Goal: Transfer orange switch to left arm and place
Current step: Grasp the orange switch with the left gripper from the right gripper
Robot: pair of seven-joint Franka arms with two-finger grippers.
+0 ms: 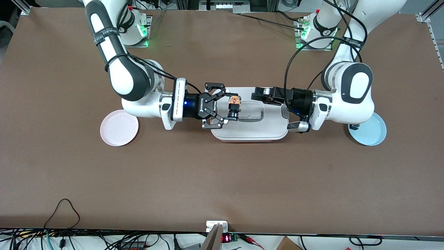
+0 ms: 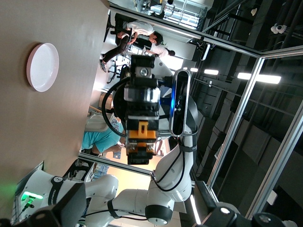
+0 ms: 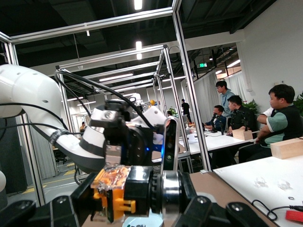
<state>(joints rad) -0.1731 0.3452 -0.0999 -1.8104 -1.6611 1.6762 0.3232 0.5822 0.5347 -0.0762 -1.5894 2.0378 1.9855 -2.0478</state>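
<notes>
The right gripper (image 1: pixel 227 108) has its jaws pinched on the orange switch (image 1: pixel 235 107), holding it in the air over the lid of the white box (image 1: pixel 249 133). In the right wrist view the switch (image 3: pixel 128 191) sits close in front of the camera, its orange cap turned toward the other arm. The left gripper (image 1: pixel 261 95) hangs over the same lid, facing the switch, jaws spread and apart from it. In the left wrist view the switch (image 2: pixel 142 139) shows clamped at the tip of the right gripper (image 2: pixel 141 156). The box stands on the brown worktop (image 1: pixel 222 180) between the two arms. A pink plate (image 1: pixel 119 127) lies toward the right arm's end, and a light-blue plate (image 1: pixel 372 133) toward the left arm's end, with a small part on it partly hidden by the arm
</notes>
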